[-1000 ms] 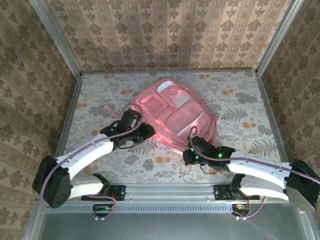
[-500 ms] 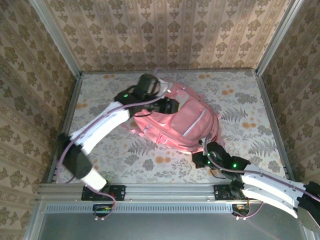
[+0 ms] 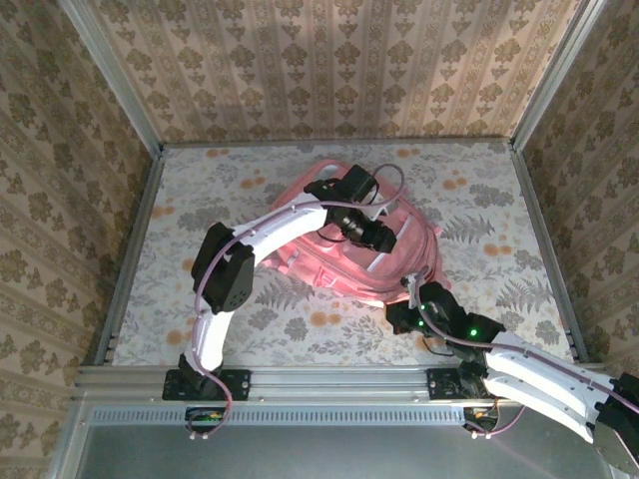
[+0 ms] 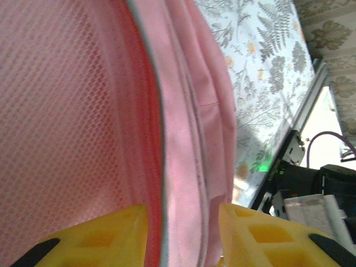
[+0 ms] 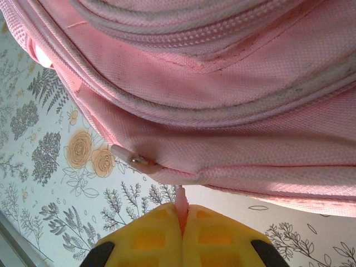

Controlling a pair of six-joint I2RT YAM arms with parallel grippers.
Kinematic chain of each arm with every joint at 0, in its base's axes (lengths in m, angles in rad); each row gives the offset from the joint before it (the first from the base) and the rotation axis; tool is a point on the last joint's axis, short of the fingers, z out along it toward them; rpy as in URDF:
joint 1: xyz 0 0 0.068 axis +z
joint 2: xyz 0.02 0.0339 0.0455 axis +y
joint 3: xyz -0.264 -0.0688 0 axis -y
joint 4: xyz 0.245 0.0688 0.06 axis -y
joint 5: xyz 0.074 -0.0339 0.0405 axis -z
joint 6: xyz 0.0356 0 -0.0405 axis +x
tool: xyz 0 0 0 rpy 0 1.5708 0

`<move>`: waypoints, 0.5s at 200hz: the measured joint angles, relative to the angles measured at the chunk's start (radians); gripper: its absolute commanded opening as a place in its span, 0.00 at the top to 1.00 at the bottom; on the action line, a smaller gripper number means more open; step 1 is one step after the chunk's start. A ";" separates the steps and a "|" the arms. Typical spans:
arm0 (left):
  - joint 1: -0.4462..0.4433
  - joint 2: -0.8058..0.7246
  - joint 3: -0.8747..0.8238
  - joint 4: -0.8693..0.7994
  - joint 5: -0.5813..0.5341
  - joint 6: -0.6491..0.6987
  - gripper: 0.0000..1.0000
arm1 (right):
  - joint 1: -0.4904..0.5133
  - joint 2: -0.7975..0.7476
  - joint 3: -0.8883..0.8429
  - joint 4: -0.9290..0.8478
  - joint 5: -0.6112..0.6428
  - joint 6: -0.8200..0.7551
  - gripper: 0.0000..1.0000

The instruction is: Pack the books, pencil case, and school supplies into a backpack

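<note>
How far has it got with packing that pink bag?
Done: nothing I can confirm; the inside of the large pink fabric backpack is hidden. In hand: the right gripper is shut on a thin pink tab at the bag's lower edge, while the left gripper straddles its rim; whether it clamps is unclear. Left: probably closing the zip.

Your backpack [image 3: 414,254] is large, of pink fabric, and lies near the middle of the floral table [image 3: 200,190], set on a diagonal. Close up, note its pink mesh panel [image 4: 67,111] beside a grey-piped rim, and, along the lower seams, a small pale zip pull [image 5: 136,160].
</note>
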 measured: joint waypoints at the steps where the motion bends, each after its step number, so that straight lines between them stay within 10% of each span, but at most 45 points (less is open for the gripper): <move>1: 0.000 0.000 0.001 0.000 0.002 0.000 0.61 | 0.000 0.000 0.000 0.000 -0.001 0.000 1.00; 59: -0.013 0.060 0.041 -0.001 0.015 0.000 0.63 | -0.012 0.000 0.000 0.003 -0.022 0.000 1.00; 100: -0.013 0.095 0.053 -0.008 0.016 -0.006 0.96 | -0.019 0.000 0.000 0.003 -0.038 0.000 1.00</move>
